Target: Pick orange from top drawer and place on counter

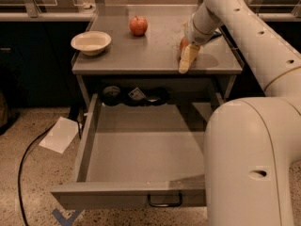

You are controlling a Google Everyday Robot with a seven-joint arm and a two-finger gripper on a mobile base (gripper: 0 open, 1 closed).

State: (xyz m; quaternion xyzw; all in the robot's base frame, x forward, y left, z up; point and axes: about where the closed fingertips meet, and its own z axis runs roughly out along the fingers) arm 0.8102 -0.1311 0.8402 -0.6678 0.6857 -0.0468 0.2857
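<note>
1. Grey surface: the orange is on or just above it, right of the apple and nearer.
2. Hand is against the orange; open, not clamped.
3. Risk: let go near the rim, it may roll off into the open top drawer.

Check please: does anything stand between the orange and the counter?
Nothing visible does. The hand is with the orange at the right front of the counter; the apple and bowl sit apart, farther left.

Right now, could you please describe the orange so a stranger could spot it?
On the counter, look near the right front edge, where the gripper points down. The orange peeks out behind it; the apple stands alone at the back.
</note>
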